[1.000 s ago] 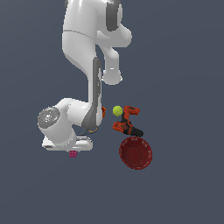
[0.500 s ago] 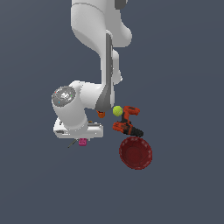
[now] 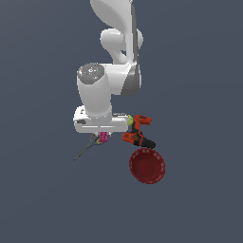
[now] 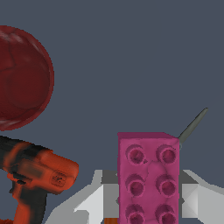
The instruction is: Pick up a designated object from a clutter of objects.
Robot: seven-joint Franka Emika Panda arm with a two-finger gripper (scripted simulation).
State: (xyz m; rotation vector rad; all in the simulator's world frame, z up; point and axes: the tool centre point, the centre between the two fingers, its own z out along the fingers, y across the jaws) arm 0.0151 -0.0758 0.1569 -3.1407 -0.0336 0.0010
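You can see your gripper (image 3: pixel 102 138) closed on the pink block (image 4: pixel 148 179), fingers (image 4: pixel 94 201) pressed against either side of it, with the scissors (image 3: pixel 84 150) blade just beyond and the power drill (image 3: pixel 136 135) and dark red bowl (image 3: pixel 147 166) nearby.

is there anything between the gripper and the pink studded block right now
Nothing visible. In the wrist view the pink block sits directly between the pale jaws of the gripper, with no other object in the gap. The power drill and dark red bowl lie off to one side; a grey scissor blade pokes out behind the block.
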